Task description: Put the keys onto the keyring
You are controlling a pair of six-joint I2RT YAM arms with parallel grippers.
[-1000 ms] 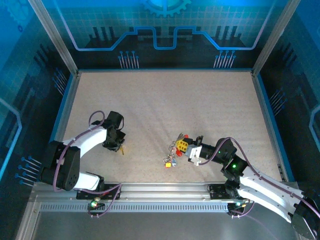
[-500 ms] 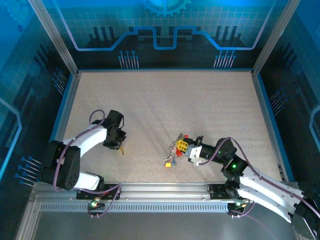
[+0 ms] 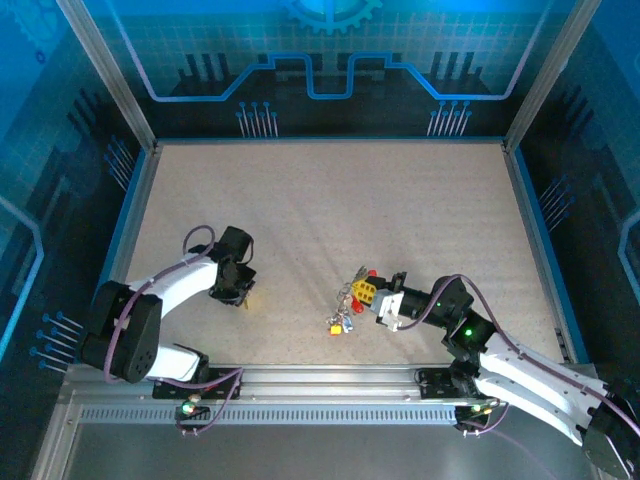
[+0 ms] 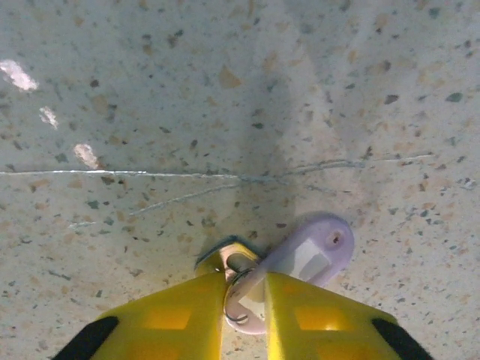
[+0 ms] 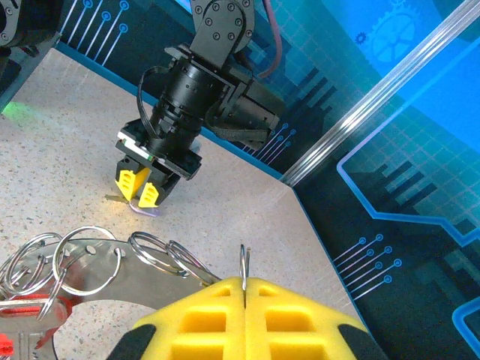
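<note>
A pale purple key [image 4: 315, 251] with a small wire ring lies flat on the table. My left gripper [image 4: 246, 300] points straight down with its yellow fingers [image 4: 165, 319] closing around the key's near end. A yellowish piece [image 4: 225, 259] sits at the left fingertip. From above, the left gripper [image 3: 240, 295] is left of centre. My right gripper [image 5: 244, 281] is shut on a thin wire ring [image 5: 243, 262] that stands edge-on and belongs to the flat grey keyring [image 5: 97, 281]. Several wire rings [image 5: 161, 251] and a red key [image 5: 30, 330] hang from it. The keyring bunch [image 3: 347, 300] hangs in the air from the right gripper [image 3: 372, 298].
The speckled table [image 3: 380, 210] stretches open behind both arms. Blue walls and aluminium posts [image 3: 105, 75] fence it in. A metal rail [image 3: 320, 385] with the arm bases runs along the near edge. From the right wrist, the left gripper [image 5: 142, 187] stands over the purple key [image 5: 146, 212].
The left gripper has shifted a little toward the near edge and turned slightly over the purple key. The right arm and the keyring bunch have not moved.
</note>
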